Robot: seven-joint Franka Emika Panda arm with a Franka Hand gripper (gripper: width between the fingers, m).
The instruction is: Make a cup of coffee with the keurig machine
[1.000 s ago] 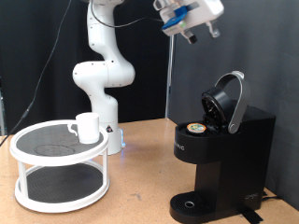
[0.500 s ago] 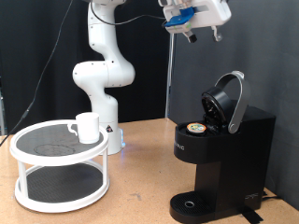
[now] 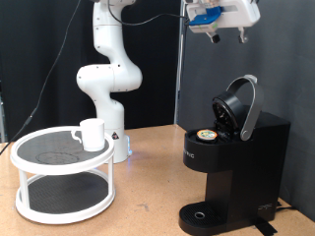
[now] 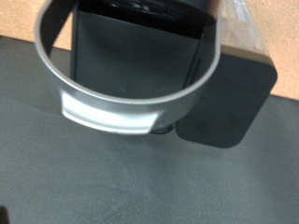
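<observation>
The black keurig machine (image 3: 231,167) stands at the exterior view's right with its rounded lid (image 3: 240,108) hinged open and a tan-topped pod (image 3: 207,136) seated in the holder. My gripper (image 3: 226,34) hangs high above the machine, near the exterior view's top, with nothing seen between its fingers. The white cup (image 3: 92,134) sits on the top tier of a white round rack (image 3: 63,173) at the exterior view's left. The wrist view looks down on the silver-rimmed open lid (image 4: 121,107) and the machine's black body (image 4: 224,103); my fingers do not show there.
The white arm's base (image 3: 106,88) stands behind the rack on the wooden table (image 3: 148,202). A black curtain backs the scene. The round drip base (image 3: 200,213) of the machine is bare.
My gripper has moved towards the exterior view's right, staying high above the machine. The cup, pod and lid have not moved.
</observation>
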